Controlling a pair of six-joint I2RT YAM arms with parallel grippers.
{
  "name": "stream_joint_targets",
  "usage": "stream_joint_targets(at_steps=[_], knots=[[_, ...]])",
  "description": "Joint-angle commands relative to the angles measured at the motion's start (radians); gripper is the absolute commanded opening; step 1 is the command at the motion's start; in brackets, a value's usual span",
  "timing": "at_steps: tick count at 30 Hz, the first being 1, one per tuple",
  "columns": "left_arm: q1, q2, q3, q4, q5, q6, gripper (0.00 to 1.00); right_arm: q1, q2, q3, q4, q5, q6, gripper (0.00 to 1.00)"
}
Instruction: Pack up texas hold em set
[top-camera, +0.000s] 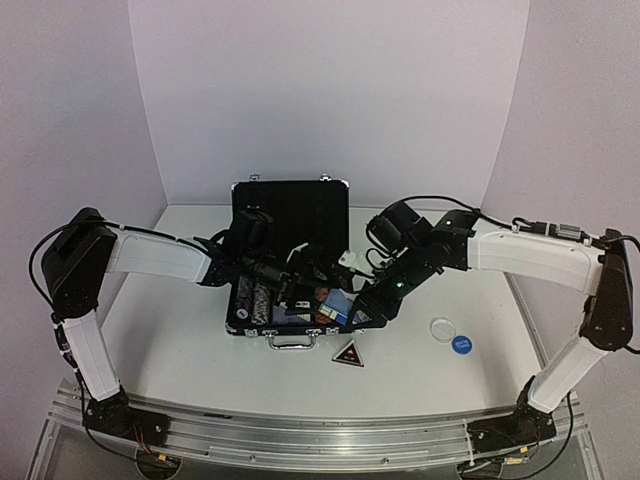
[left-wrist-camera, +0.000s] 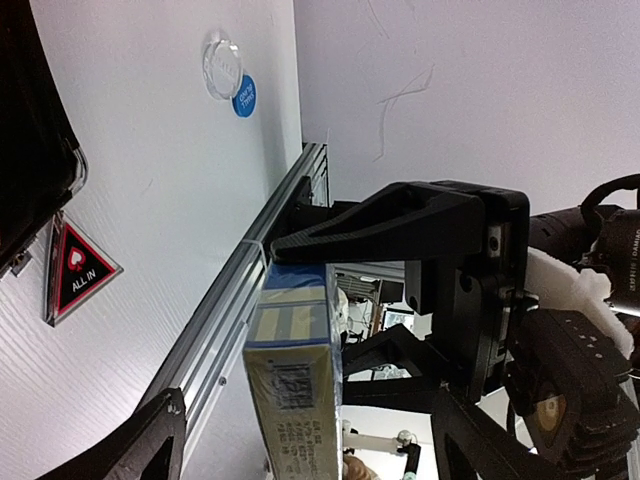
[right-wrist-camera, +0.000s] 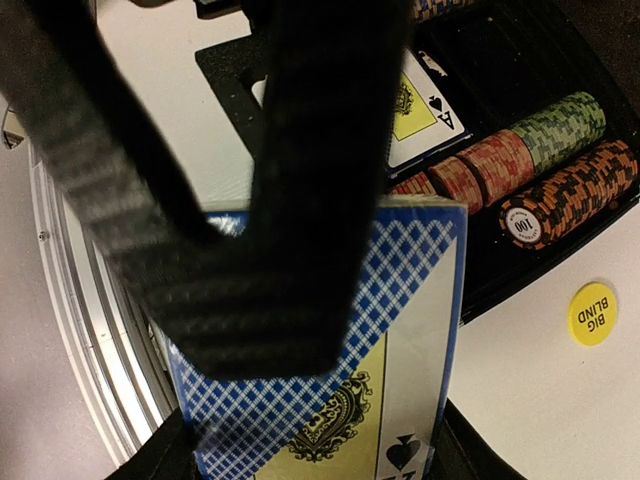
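Note:
The black briefcase (top-camera: 290, 190) lies open mid-table with its lid upright. Rows of striped chips (top-camera: 258, 300) sit inside, also in the right wrist view (right-wrist-camera: 560, 190), beside a second card deck (right-wrist-camera: 420, 105). My right gripper (top-camera: 358, 310) is shut on a blue card deck (top-camera: 337, 303) over the case's front right corner; the deck fills the right wrist view (right-wrist-camera: 330, 380). My left gripper (top-camera: 300, 272) is open over the case. Its fingers stand wide on either side of that deck (left-wrist-camera: 295, 370) without touching it.
The dark triangular "ALL IN" marker (top-camera: 348, 354) lies to the right of the case handle (top-camera: 290, 341). A clear disc (top-camera: 441, 327) and a blue disc (top-camera: 461, 345) lie to the right of the case. A yellow "BIG BLIND" disc (right-wrist-camera: 593, 313) lies beside the case.

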Motion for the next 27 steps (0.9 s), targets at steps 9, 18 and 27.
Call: stream_joint_targets(at_steps=[9, 18, 27], knots=[[-0.032, -0.011, -0.005, -0.023, 0.017, 0.026, 0.38, 0.011, 0.005, 0.064, 0.019, -0.003, -0.047, 0.38], [-0.035, -0.032, -0.043, 0.056, 0.006, 0.000, 0.00, 0.017, -0.001, 0.066, 0.020, 0.010, -0.034, 0.64], [0.066, -0.177, -0.019, -0.272, -0.357, 0.226, 0.00, 0.015, -0.101, 0.064, 0.054, 0.263, 0.169, 0.97]])
